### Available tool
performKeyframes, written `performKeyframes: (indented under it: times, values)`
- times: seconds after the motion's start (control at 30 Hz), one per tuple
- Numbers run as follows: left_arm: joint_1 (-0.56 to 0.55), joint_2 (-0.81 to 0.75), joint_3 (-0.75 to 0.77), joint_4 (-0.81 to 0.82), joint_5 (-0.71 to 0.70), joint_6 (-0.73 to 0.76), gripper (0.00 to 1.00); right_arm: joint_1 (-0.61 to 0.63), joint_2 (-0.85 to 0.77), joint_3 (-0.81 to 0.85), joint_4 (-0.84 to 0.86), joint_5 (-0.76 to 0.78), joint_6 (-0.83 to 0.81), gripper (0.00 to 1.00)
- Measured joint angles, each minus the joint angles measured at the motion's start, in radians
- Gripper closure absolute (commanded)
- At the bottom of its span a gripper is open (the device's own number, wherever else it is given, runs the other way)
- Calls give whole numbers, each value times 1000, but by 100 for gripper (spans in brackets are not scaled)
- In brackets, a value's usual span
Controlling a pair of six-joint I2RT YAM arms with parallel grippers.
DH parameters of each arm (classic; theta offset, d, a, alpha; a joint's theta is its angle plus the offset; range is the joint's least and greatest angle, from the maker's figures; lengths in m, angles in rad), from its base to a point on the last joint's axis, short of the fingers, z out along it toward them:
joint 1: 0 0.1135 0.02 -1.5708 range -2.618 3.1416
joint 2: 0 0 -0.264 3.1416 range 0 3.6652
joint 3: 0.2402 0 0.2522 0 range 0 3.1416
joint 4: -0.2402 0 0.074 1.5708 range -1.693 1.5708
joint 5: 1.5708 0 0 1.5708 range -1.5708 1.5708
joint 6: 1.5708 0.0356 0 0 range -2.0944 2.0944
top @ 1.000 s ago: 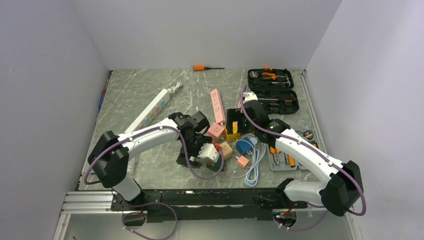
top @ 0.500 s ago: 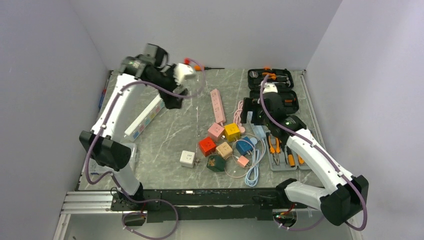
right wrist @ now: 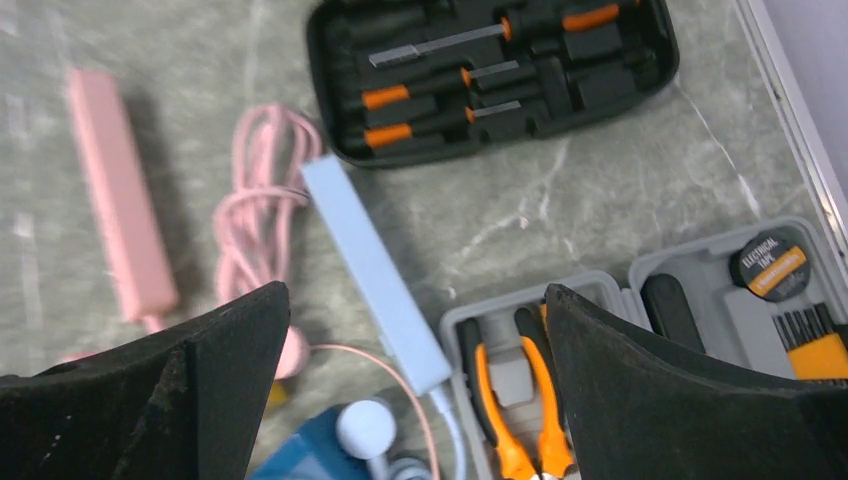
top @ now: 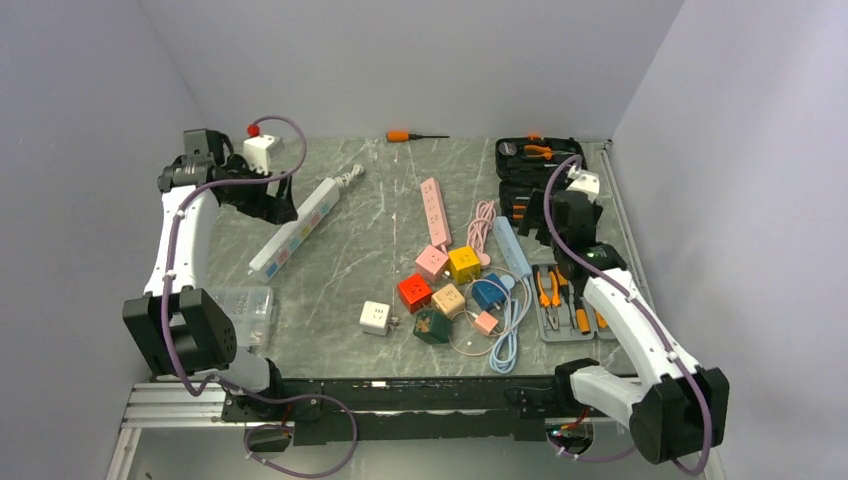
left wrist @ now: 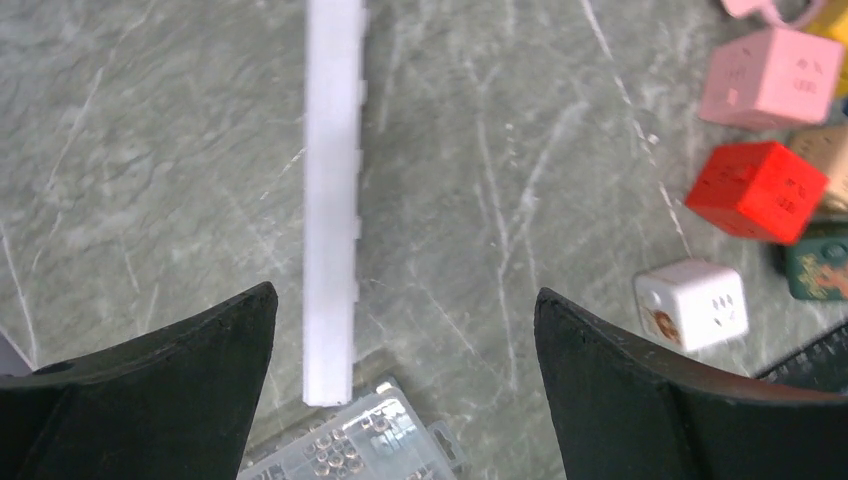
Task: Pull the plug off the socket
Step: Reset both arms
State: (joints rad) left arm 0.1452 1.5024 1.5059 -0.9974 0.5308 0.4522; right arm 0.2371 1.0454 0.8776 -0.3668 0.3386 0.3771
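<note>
Grey marbled stone makes the surface point(top: 330, 265), and near its middle lies a cluster of small cube sockets point(top: 450, 285). The white cube point(top: 375, 317) stands a little apart at the near left of this cluster, with a small dark piece point(top: 393, 322) just beside it. We cannot tell if this piece is a plug sitting in the cube or one already out. The blue cube point(top: 488, 293) has a cable point(top: 505, 345) looped on its near side.

The left hand point(left wrist: 400, 300) is wide open and empty, high over the white power strip point(top: 296, 225) at the far left. The right hand point(right wrist: 416, 292) is also wide open and empty, above the tool cases point(top: 548, 205) at the right. Both are well apart from the sockets.

We see these risks. The cubes look light, so if one hand pulls alone, the whole cube may rise together with its plug. The red cube point(top: 414, 292) and its neighbours stand very close, so fingers coming down between them may push them away. The cable loop may also catch a finger.
</note>
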Motion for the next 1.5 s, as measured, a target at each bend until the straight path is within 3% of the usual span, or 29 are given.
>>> performKeyframes:
  times: [0.13,0.43,0.57,0.8,0.97,1.17,1.5]
  values:
    - [67,-13,-125,149,0,-62,1,-5,59,-104,91,45,-76,0]
    - [69,-30,-468,560,-68,-190,1,-84,264,-130,384,262,-203,0]
    - [69,-73,-636,752,-87,-216,1,-151,326,-175,515,248,-203,0]
    - [69,-107,-780,1035,-91,-240,1,-176,333,-442,796,170,-204,0]
    - [69,-139,-914,1224,-92,-245,1,-177,366,-468,925,146,-218,0]
    - [69,-197,-1151,1563,-84,-306,1,-177,337,-545,1128,158,-238,0]
    - [63,-190,-1258,1906,-113,-368,1,-179,372,-628,1334,153,-262,0]
